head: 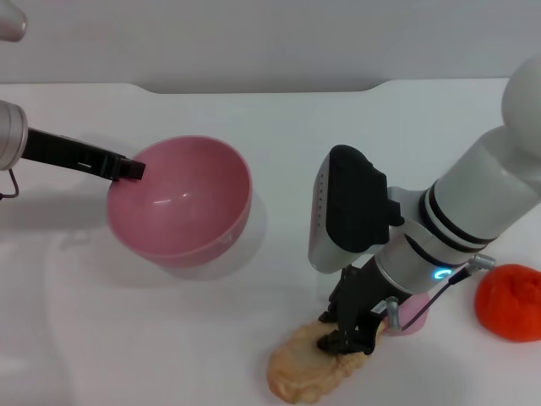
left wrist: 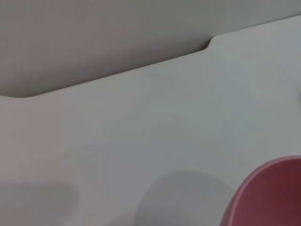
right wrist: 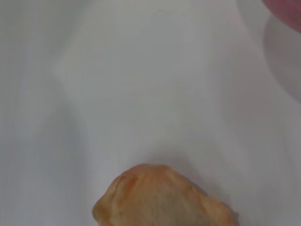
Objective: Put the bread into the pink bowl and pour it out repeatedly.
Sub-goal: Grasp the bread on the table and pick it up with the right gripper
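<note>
Near the tabletop's front edge, right gripper apparently clamps bread; left gripper grips the tilted bowl's rim.

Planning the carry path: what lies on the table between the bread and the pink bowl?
Nothing: in the head view the white table is bare between the bread, under the right gripper, and the pink bowl held by the left gripper.
</note>
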{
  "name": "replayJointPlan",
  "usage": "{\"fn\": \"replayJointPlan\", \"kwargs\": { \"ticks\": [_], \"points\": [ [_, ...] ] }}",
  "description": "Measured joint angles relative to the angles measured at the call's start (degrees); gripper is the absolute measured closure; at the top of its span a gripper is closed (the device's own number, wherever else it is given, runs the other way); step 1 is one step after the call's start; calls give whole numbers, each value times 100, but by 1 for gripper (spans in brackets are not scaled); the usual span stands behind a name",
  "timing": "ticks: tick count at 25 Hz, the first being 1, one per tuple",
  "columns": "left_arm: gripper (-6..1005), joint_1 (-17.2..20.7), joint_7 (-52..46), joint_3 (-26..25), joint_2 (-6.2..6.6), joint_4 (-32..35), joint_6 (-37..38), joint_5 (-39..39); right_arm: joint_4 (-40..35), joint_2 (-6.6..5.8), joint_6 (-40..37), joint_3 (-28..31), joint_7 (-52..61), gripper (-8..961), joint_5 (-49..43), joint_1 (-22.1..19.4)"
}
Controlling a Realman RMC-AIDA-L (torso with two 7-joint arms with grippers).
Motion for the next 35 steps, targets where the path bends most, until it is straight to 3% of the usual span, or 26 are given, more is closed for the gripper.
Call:
{"fn": "replayJointPlan", "kwargs": {
  "ticks": [11,27,35],
  "points": [
    [953,1,9,0,-6,-4,1,0,-216,-4,-33,9,-33,741,20,-186],
    [953,-49,-39,161,5,-18,-19,0,-2328,15,-117,99,21,775,45,-794],
    [953,-23,-42,211,28,-18,-29,0,-3272,27,-308,570,29,782,56,-946]
  ]
}}
